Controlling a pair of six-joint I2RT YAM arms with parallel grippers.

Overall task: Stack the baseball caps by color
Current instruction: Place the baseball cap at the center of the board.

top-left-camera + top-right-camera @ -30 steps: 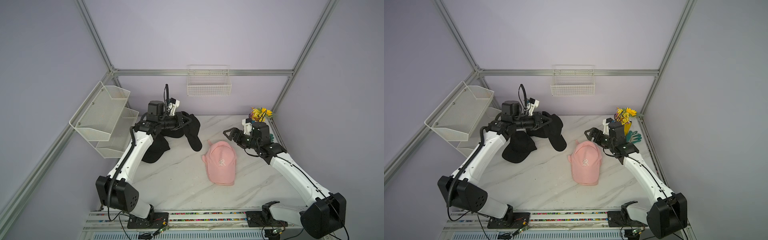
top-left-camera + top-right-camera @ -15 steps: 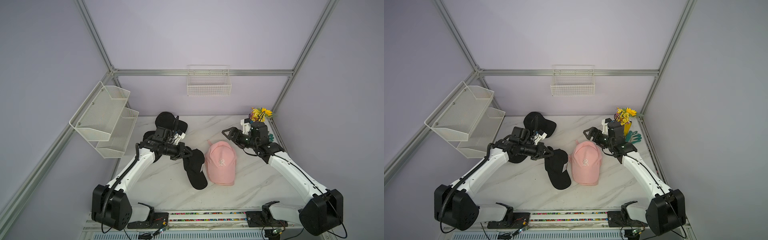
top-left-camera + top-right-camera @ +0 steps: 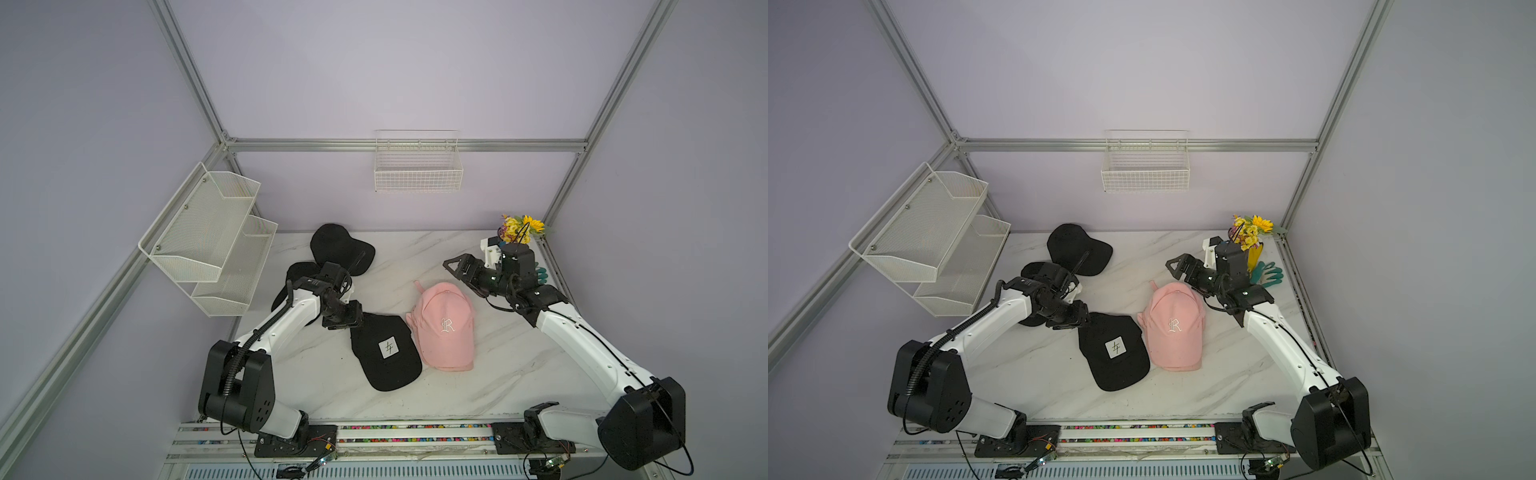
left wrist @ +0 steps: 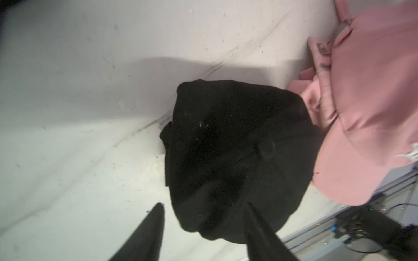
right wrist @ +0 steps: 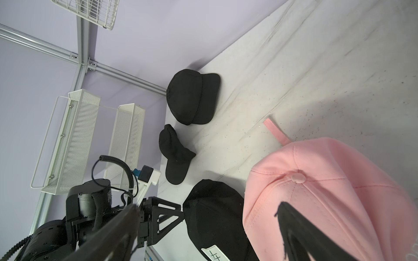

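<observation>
Left gripper (image 3: 353, 321) is down at the back edge of the tagged black cap (image 3: 386, 353). Its fingers (image 4: 153, 228) are spread apart with the cap's rear rim between them, and I see nothing pinched. That cap lies near table centre, brim toward 6 o'clock, touching the pink cap (image 3: 444, 328) at its 3 o'clock. The far black cap (image 3: 340, 249) sits at 11 o'clock, with the smaller-looking black cap (image 5: 174, 153) just beside it. Right gripper (image 3: 453, 269) hovers with jaws wide apart at the pink cap's 12 o'clock.

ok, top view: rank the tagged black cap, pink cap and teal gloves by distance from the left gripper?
1. tagged black cap, mid-table, its edge beside the left gripper.
2. pink cap, next to it on the far side.
3. teal gloves, back corner by the right arm.
</observation>
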